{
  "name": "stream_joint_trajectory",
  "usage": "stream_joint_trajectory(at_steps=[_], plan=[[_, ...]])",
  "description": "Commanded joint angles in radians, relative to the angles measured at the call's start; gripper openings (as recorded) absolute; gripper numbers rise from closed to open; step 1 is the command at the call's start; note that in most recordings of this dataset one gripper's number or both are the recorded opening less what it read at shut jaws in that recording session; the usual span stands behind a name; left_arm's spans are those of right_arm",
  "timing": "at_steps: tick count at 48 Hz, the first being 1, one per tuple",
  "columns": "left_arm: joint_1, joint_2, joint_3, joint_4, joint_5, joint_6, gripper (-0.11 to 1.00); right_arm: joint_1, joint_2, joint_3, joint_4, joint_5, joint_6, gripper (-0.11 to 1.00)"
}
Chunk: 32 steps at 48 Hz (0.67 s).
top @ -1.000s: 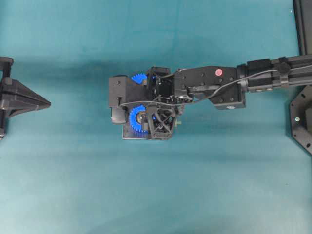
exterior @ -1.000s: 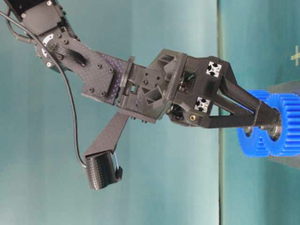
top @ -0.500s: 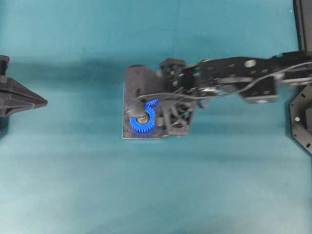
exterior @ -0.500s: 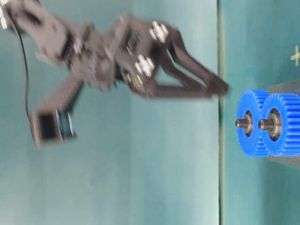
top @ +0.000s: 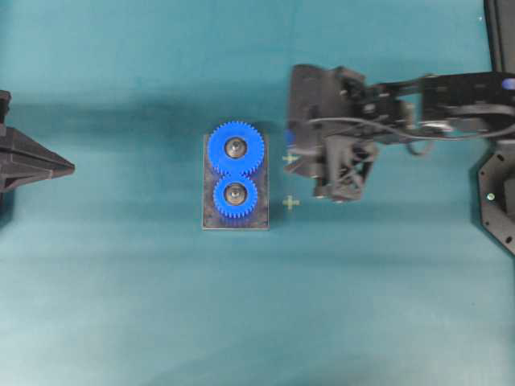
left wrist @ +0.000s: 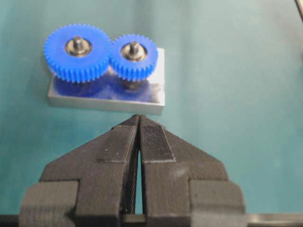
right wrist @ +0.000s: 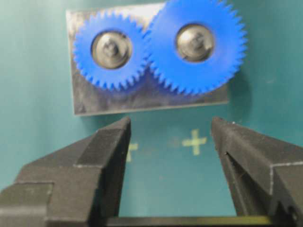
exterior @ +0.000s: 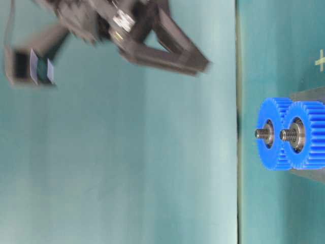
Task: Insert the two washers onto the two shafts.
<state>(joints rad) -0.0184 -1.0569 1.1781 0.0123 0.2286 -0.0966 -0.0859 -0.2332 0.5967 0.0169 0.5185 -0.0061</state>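
Observation:
Two meshed blue gears, the larger (top: 236,149) and the smaller (top: 235,195), sit on a metal baseplate (top: 208,221) mid-table. A threaded shaft (exterior: 287,134) sticks up through each gear. A grey washer (right wrist: 111,49) lies flat round the smaller gear's shaft, and a similar grey ring (right wrist: 195,42) circles the other. My right gripper (right wrist: 170,125) is open and empty. It hangs above the table to the right of the plate (top: 290,153), clear of the gears. My left gripper (left wrist: 139,118) is shut and empty, far to the left (top: 68,168), pointing at the plate.
Two yellow cross marks (top: 290,158) (top: 291,203) lie on the teal table between the plate and my right gripper. The right arm (top: 434,88) stretches in from the right edge. A black mount (top: 499,201) stands at the far right.
My right gripper has lifted off the smaller gear and drawn back to the right with its jaws apart, uncovering both gears. The left gripper has stayed put.

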Motion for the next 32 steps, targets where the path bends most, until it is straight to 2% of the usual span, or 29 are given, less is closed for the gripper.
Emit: stream_joint_trajectory(at_steps=[1,19,32], plan=[[0.000,0.008,-0.015,0.002,-0.011,0.002,0.01,-0.002,-0.066,0.040,-0.002,-0.037,0.009,0.69],[0.006,0.003,0.003,0.002,-0.054,-0.009,0.01,-0.002,-0.196,0.187,0.000,-0.115,0.009,0.69],[0.006,-0.011,0.048,0.003,-0.146,-0.011,0.01,0.000,-0.319,0.341,0.003,-0.348,0.012,0.69]])
